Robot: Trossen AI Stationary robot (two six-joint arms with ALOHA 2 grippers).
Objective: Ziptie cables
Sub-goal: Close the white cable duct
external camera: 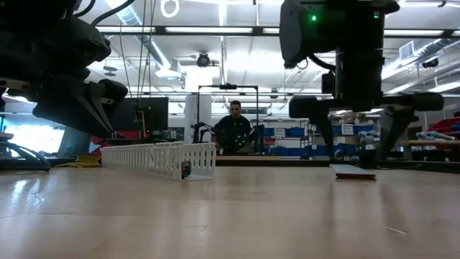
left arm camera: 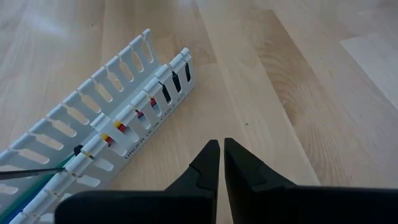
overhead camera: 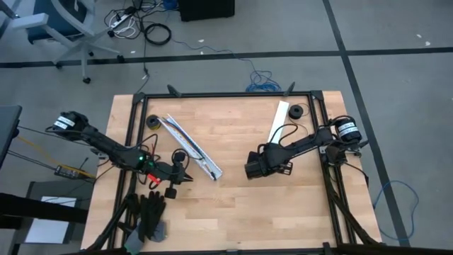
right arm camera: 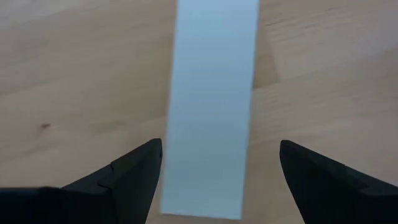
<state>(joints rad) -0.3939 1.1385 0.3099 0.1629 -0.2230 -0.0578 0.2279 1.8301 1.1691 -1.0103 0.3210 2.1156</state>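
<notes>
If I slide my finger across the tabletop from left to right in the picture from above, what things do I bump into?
Left gripper, shut → long white slotted channel with the cables inside → right gripper, open → flat white strip → small black round part.

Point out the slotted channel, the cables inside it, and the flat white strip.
slotted channel [left arm camera: 140, 134], left wrist view, on its lettered side wall.
cables [left arm camera: 37, 180], left wrist view, on the green wire in the channel.
flat white strip [right arm camera: 211, 93], right wrist view, on its middle.
</notes>
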